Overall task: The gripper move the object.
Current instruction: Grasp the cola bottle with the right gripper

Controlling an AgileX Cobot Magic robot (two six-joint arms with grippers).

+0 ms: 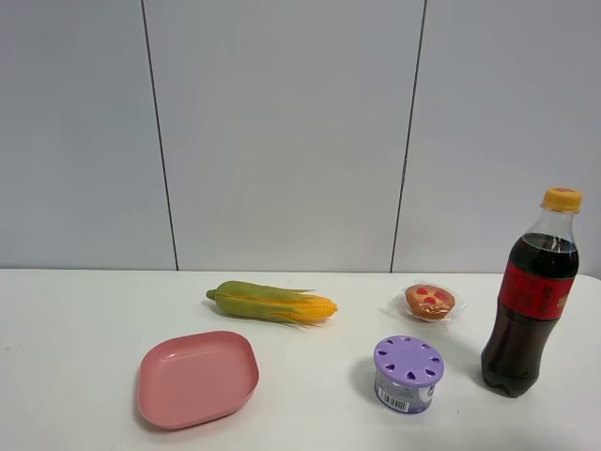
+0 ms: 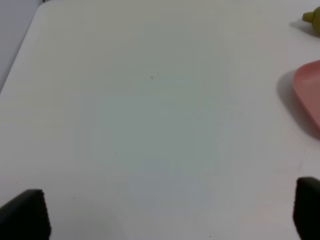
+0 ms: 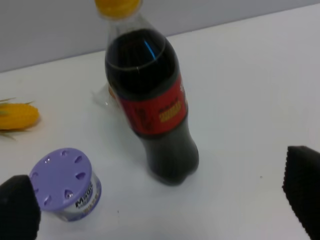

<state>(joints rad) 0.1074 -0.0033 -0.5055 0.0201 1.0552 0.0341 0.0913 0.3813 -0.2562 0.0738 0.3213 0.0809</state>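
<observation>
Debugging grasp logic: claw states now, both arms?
Left claw: open, holding nothing.
Right claw: open, empty; cola bottle ahead, not gripped.

The high camera sits in front of the table point(image 1: 84, 319) at a middling distance, facing the grey wall point(image 1: 282, 132) and tilted slightly down, so it takes in the whole layout. The left wrist camera is close above bare tabletop, angled down and forward, and catches only an edge of the pink plate point(image 2: 310, 92) and one tip of the corn point(image 2: 314, 20). The right wrist camera looks down from close by at the cola bottle point(image 3: 150, 100) and the purple-lidded canister point(image 3: 65, 182), which stand at the right of the high view. The corn shows in all three views.
</observation>
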